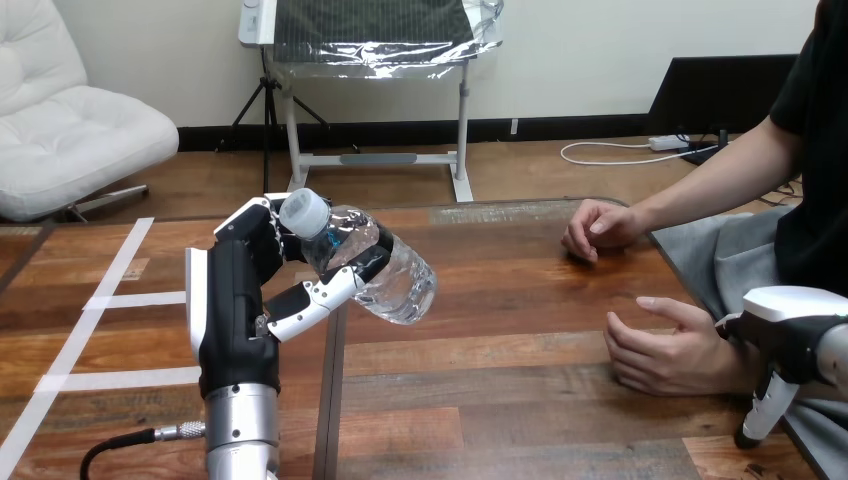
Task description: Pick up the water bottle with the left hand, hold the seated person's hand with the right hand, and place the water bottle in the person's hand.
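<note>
1. The water bottle [385, 275] is clear plastic with a white cap [303, 212]. It is up off the wooden table [500, 400], lying tilted with the cap at the upper left and the base lower to the right.
2. The robot's left hand [235, 300] has it. The fingers wrap over the bottle's upper part near the neck and the thumb curls in from beneath, so the grip is closed around it.
3. Right of the bottle and a little below its level, the person's nearer hand [665, 350] rests on the tabletop, loosely cupped with the thumb uppermost.
4. Further right of the bottle, just beside that hand's wrist, is the robot's right hand [785, 335]. It is open, but I cannot tell whether it touches the wrist.
5. Right of the bottle and slightly above it, the person's farther hand [600, 228] sits on the table in a loose fist.
6. Below the bottle a dark seam [330, 410] runs down the boards. Left of the bottle, strips of white tape [140, 299] cross the wood.
</note>
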`<state>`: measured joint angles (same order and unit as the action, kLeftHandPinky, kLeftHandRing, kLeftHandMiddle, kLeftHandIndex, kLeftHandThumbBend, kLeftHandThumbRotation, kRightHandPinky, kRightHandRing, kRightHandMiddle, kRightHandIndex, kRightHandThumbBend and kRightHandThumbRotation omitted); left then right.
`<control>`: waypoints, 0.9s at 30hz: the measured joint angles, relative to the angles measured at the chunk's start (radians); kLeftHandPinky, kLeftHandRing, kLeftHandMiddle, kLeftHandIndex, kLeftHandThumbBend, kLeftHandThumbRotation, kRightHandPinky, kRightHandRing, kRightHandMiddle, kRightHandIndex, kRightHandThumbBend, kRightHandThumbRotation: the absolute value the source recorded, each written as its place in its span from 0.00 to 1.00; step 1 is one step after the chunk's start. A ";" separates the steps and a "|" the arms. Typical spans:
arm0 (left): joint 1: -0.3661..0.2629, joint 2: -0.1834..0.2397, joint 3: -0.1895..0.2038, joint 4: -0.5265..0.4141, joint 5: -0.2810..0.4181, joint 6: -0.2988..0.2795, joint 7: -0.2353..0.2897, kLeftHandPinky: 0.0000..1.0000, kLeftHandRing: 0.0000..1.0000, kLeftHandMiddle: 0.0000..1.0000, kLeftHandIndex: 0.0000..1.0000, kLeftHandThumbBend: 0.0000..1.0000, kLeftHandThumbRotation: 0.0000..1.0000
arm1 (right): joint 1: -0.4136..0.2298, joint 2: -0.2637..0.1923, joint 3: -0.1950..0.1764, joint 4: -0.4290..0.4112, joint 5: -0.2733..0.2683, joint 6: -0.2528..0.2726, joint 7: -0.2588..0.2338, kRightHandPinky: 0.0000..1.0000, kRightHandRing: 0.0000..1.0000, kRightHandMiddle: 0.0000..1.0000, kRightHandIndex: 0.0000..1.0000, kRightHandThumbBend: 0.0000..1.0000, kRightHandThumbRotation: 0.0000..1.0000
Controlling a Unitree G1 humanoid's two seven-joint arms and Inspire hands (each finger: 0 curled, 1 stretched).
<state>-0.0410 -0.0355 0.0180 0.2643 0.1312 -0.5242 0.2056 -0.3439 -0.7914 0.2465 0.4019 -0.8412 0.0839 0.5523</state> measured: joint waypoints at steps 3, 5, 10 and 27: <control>0.000 0.000 0.001 0.000 0.000 0.000 0.000 0.44 0.42 0.43 0.49 0.63 0.00 | -0.015 0.000 0.013 0.023 0.000 -0.003 -0.011 0.89 0.93 0.92 0.89 0.74 0.06; 0.000 0.001 0.001 0.000 -0.001 0.000 0.000 0.44 0.42 0.43 0.49 0.63 0.00 | -0.027 0.000 0.023 0.040 0.000 -0.004 -0.017 0.90 0.93 0.92 0.89 0.74 0.06; 0.000 0.001 0.001 0.000 -0.002 0.001 -0.002 0.44 0.42 0.44 0.49 0.63 0.00 | -0.046 0.000 0.037 0.071 -0.001 -0.004 -0.028 0.90 0.94 0.92 0.89 0.73 0.06; 0.000 0.000 0.001 -0.004 -0.006 0.002 -0.008 0.44 0.42 0.44 0.49 0.64 0.00 | -0.097 0.000 0.089 0.160 -0.010 -0.007 -0.092 0.88 0.93 0.92 0.89 0.72 0.09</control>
<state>-0.0406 -0.0352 0.0188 0.2607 0.1252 -0.5224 0.1975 -0.4406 -0.7911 0.3350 0.5621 -0.8510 0.0764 0.4600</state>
